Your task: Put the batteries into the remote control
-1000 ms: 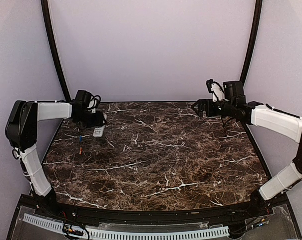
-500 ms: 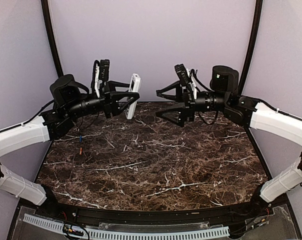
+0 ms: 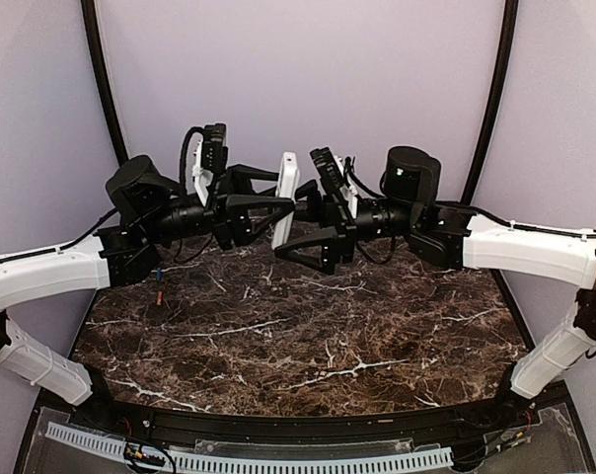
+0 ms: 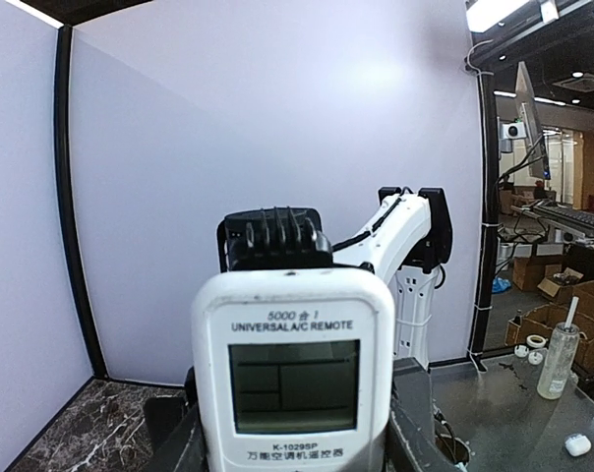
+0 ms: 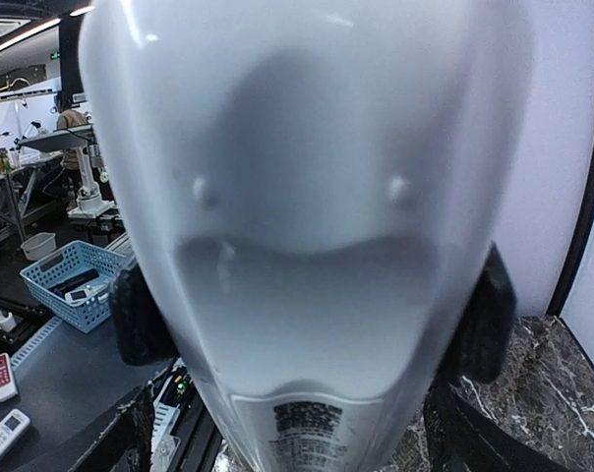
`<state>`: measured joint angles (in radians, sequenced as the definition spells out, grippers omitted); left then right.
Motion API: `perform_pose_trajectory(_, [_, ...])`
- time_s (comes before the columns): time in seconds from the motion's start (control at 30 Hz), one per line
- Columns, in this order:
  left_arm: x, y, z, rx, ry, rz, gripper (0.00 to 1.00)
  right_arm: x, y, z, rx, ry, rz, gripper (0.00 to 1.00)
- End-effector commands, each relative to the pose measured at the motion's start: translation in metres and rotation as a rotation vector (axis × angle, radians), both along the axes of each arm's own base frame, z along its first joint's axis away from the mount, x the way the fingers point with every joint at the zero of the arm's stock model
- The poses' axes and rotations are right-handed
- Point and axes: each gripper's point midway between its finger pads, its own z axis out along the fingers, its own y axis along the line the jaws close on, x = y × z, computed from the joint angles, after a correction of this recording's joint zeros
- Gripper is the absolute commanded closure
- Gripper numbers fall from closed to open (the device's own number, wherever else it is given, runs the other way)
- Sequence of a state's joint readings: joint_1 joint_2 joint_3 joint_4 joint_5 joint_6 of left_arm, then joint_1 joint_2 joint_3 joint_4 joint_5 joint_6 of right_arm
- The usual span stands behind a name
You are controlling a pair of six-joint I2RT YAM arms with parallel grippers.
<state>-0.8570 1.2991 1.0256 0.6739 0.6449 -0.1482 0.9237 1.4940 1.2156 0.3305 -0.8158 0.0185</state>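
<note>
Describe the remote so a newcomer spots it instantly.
Over the marble table, near its far edge, the two arms meet mid-air. The left hand holds the remote control upright: a slim white slab with a grey screen, unlike the black fingers around it.

Bright even light; blurred right-wrist close-up.

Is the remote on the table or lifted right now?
Lifted: the left gripper holds the remote control upright between its jaws, above the table.
</note>
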Motion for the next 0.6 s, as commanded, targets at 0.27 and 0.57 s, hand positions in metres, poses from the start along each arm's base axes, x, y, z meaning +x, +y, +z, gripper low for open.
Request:
perform_pose_trajectory(0.27, [-0.01, 0.0, 0.013, -0.065, -0.033, -0.036, 1.0, -0.008, 0.014, 0.024, 0.084, -0.021, 0.028, 0.53])
perform_pose_trajectory(0.57, [-0.009, 0.009, 0.009, -0.033, -0.022, 0.02, 0.39, -0.002, 0.003, 0.026, 0.043, -0.098, -0.07, 0.91])
